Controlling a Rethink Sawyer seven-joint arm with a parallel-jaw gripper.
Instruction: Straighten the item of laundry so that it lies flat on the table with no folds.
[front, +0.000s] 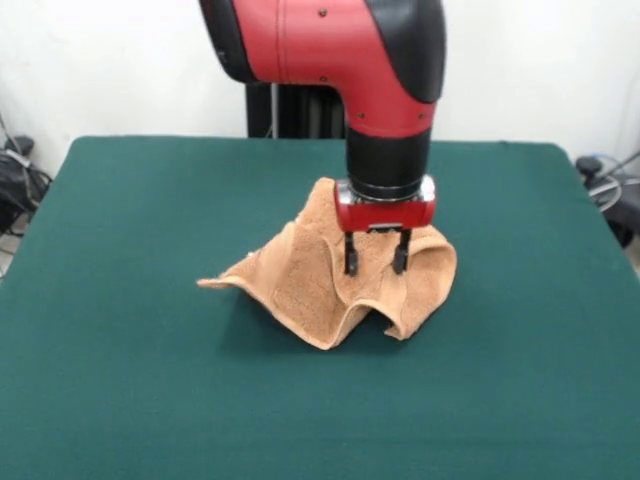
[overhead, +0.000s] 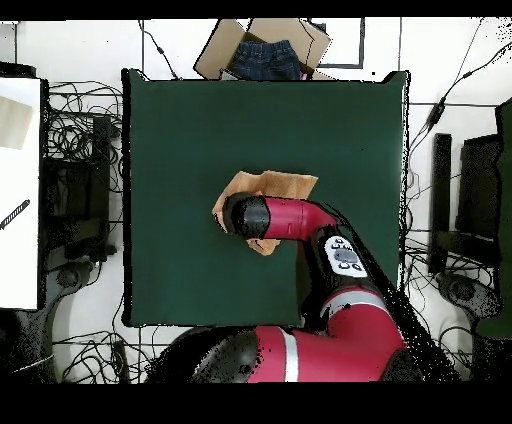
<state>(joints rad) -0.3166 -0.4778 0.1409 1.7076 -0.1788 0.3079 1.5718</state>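
No legible text, brand, number or sign can be made out in either view. In the overhead view, dark markings are seen on a white oval patch on the red arm, just toward the robot's base from the towel, but they cannot be read. Nothing is printed on the visible surface of the towel itself or on the green counter around it.

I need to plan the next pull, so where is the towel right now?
In the front view the towel sits crumpled near the middle of the green table, bunched up under the gripper, whose fingers stand apart in front of it.
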